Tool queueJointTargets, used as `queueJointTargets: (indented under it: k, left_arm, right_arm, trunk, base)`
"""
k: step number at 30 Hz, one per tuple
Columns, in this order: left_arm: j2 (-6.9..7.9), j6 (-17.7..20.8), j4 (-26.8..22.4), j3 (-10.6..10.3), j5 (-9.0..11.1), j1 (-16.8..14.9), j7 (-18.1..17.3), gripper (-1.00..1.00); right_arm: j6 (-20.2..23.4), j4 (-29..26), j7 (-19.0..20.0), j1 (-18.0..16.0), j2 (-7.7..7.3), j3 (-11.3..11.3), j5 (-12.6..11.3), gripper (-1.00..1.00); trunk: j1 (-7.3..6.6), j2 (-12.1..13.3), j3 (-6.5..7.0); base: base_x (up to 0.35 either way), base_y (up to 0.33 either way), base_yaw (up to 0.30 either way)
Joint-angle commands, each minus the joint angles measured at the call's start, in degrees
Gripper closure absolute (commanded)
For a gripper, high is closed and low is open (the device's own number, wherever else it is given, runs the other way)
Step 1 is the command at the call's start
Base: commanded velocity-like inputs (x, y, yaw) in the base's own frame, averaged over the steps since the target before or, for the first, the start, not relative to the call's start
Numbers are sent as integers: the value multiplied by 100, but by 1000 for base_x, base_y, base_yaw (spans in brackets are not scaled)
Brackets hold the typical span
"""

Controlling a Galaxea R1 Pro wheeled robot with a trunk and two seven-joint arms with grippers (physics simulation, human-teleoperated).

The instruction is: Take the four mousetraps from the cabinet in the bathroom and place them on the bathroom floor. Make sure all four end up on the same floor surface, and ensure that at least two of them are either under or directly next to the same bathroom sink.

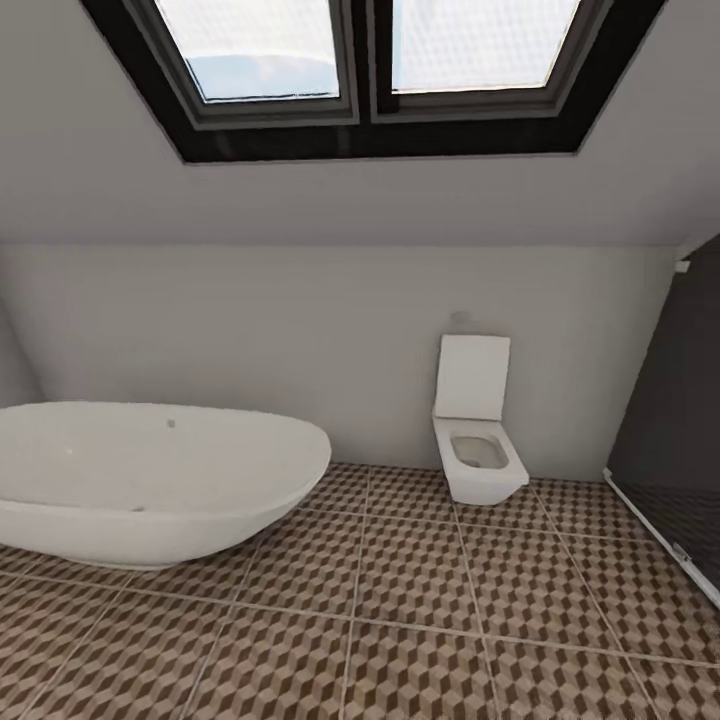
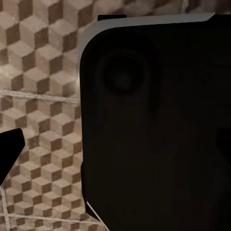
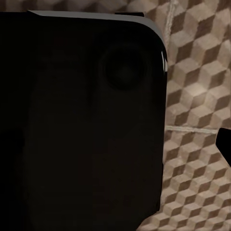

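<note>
The bathroom floor (image 1: 400, 610) with its brown, beige and white cube-pattern tiles spreads across the lower head view. The mousetraps, the cabinet and the sink are out of view. In the left wrist view one dark fingertip (image 2: 9, 154) of my left gripper juts in over the floor (image 2: 43, 72). A dark fingertip (image 3: 225, 147) of my right gripper shows at the edge of the right wrist view, over the tiles (image 3: 197, 96). Neither view shows whether the jaws stand open or shut, and nothing is seen held.
A white oval bathtub (image 1: 150, 480) stands at the left and a white toilet (image 1: 478, 440) against the far wall. A dark glass panel (image 1: 675, 420) rises at the right, skylight windows (image 1: 370, 60) overhead. My own dark body (image 2: 154, 125) (image 3: 82, 125) blocks much of both wrist views.
</note>
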Motion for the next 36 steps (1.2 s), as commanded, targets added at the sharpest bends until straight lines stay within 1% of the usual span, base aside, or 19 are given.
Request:
queueJointTargets:
  k: [1,36]
  left_arm:
    - [1,-8,-4,0,3,1,1,-100]
    - [1,-8,-4,0,3,1,1,-100]
  right_arm:
    - [-20,1,-2,-1,0,-1,-9,-100]
    - [-27,1,5,-1,0,2,-10,-100]
  trunk:
    - [0,-2,-4]
    - [0,-2,-4]
  base:
    - [0,0,-296]
    - [0,0,-296]
